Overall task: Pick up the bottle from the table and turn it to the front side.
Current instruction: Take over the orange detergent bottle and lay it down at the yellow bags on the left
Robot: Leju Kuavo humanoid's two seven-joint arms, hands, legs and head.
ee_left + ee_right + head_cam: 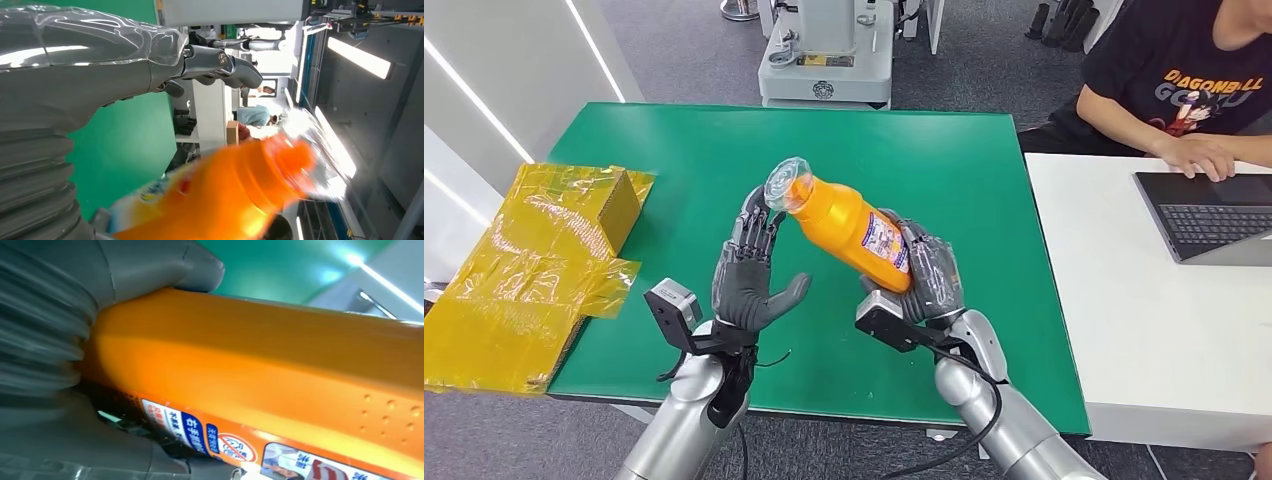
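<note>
green table (984,200) fills mid-frame below you. at lower centre your right hand (924,280) grips the orange bottle (849,225) by its base, raised and tilted, clear cap toward upper left. your left hand (749,275) is open, fingertips beside the cap. yellow wrapping (524,265) lies left; a person's hand (1199,155) rests upper right by a laptop (1209,215).

Counted: one orange bottle (849,228); two robot hands, left hand (749,275) and right hand (921,275); one green table (704,150); one laptop (1214,215); one person (1194,80).
</note>
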